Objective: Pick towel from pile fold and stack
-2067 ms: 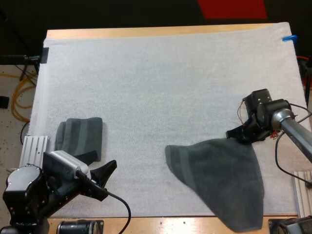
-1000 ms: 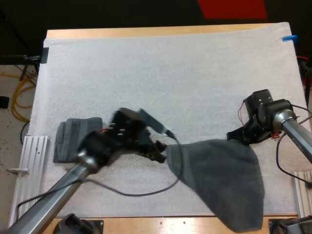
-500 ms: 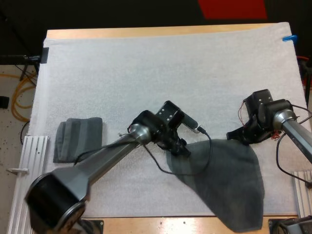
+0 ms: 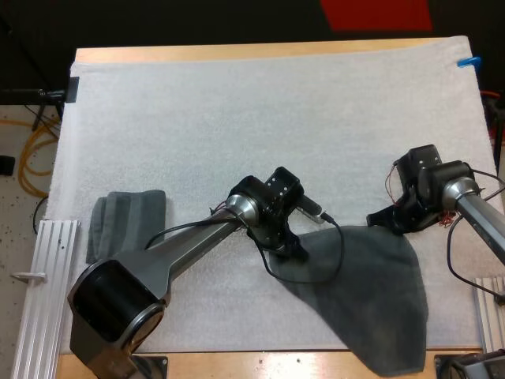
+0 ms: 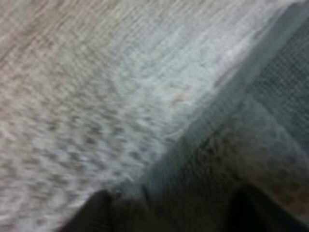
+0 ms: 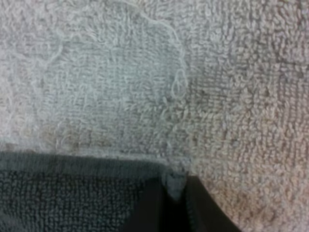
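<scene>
You are looking down on a wooden worktop [image 4: 237, 52] covered by a white mat [image 4: 260, 118]. A dark grey-green spread towel [image 4: 363, 292] lies flat on the near right part of the mat. It is roughly triangular, and its nearest tip reaches past the mat's near edge onto the bare wood. A folded towel [image 4: 128, 223] of the same colour rests well apart from it, close to the mat's left edge. Your left arm reaches across from the near left corner, and the left fingers [image 4: 295, 251] are down at the spread towel's left corner. Seen from the left wrist camera, these two fingers stand apart, with the towel's hemmed edge lying on the mat between them. Your right arm comes in from the right side, and the right fingers [image 4: 382, 217] sit at the spread towel's far right corner. Seen from the right wrist camera, they are together, clamped on that corner, with a small fold of hem pinched between the tips and white mat just beyond.
</scene>
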`<act>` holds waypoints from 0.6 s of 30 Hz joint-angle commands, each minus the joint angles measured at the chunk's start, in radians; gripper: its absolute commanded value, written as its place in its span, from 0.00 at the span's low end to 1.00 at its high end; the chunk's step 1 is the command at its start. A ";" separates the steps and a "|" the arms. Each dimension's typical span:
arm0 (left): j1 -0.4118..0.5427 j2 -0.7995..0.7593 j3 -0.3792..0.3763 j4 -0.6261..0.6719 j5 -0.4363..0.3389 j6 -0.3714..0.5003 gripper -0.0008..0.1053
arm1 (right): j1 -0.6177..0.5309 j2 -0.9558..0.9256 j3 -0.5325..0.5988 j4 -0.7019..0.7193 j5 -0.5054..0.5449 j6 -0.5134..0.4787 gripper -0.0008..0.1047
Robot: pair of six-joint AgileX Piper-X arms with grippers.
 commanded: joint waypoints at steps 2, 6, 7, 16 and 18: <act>-0.006 0.001 -0.003 0.008 0.047 -0.008 0.28 | -0.001 -0.009 -0.001 0.004 -0.001 -0.006 0.01; -0.008 -0.002 -0.011 0.040 0.041 -0.008 0.01 | -0.001 -0.009 -0.001 0.002 -0.001 -0.006 0.01; -0.008 -0.005 -0.016 0.047 0.034 -0.008 0.01 | -0.001 -0.009 -0.001 0.001 -0.001 -0.006 0.01; 0.001 -0.189 -0.175 0.173 -0.192 0.057 0.01 | 0.017 -0.197 -0.014 0.000 -0.016 -0.052 0.01; 0.021 -0.253 -0.229 0.193 -0.216 0.057 0.01 | 0.037 -0.287 -0.045 -0.001 -0.016 -0.051 0.01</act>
